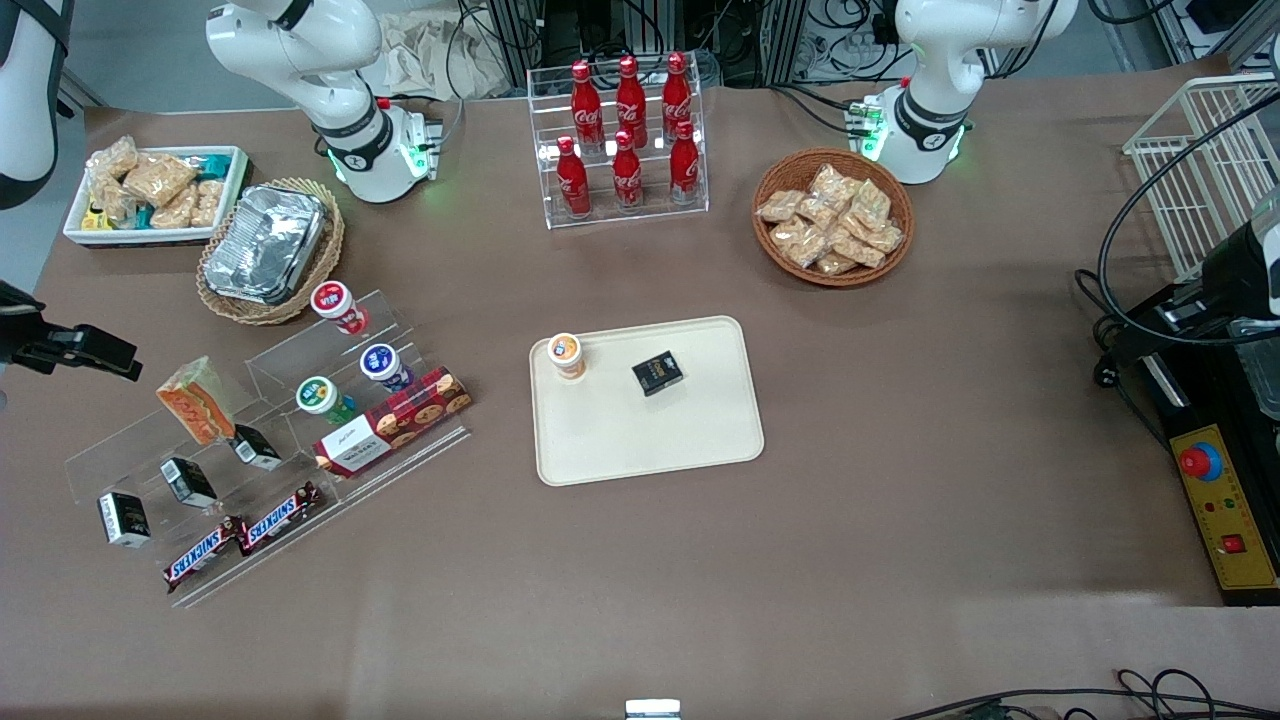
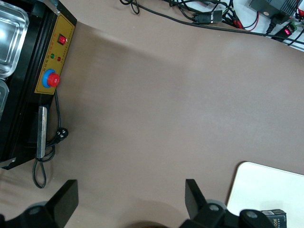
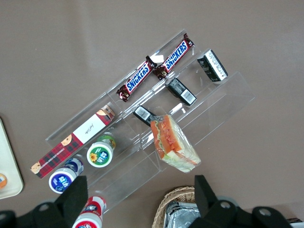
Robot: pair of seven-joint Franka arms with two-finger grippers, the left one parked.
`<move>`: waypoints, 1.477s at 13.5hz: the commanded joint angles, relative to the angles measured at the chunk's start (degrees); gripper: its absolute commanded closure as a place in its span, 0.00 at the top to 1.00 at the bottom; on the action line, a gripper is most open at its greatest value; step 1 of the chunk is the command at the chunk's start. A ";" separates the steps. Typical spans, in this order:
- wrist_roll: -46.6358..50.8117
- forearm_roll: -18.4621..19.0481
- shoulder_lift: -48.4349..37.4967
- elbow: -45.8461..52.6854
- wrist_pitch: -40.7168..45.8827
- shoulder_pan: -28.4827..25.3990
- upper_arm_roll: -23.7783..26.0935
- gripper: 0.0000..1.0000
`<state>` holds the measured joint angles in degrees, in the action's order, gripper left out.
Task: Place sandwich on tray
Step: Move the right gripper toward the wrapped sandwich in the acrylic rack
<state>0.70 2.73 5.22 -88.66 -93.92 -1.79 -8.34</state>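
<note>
The sandwich [image 1: 195, 400] is a wrapped triangular wedge with orange and green filling. It leans on an upper step of a clear acrylic stand [image 1: 120, 455] toward the working arm's end of the table, and also shows in the right wrist view [image 3: 173, 145]. The cream-beige tray [image 1: 650, 440] lies mid-table, holding an orange-capped cup [image 1: 566, 355] and a small black box [image 1: 657, 373]; its edge shows in the right wrist view [image 3: 7, 161]. My right gripper [image 1: 105, 352] hovers high above the stand, open and empty [image 3: 140, 199], apart from the sandwich.
The stand also holds small black boxes [image 1: 187, 482], two Snickers bars [image 1: 245, 535], a red cookie box [image 1: 395, 420] and capped cups [image 1: 320, 395]. A foil container in a wicker basket [image 1: 265, 245], a white snack bin [image 1: 155, 190], a cola rack [image 1: 625, 140] and a snack basket [image 1: 832, 230] stand farther back.
</note>
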 commanded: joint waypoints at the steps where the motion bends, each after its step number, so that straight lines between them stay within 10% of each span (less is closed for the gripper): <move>1: -1.49 -0.89 -0.39 -0.20 -0.47 0.56 0.17 1.00; 20: -16.16 -1.06 -10.76 -26.64 -19.53 3.81 -0.44 1.00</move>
<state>-12.95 2.37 -3.48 -111.54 -110.02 0.92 -8.90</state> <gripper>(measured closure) 0.000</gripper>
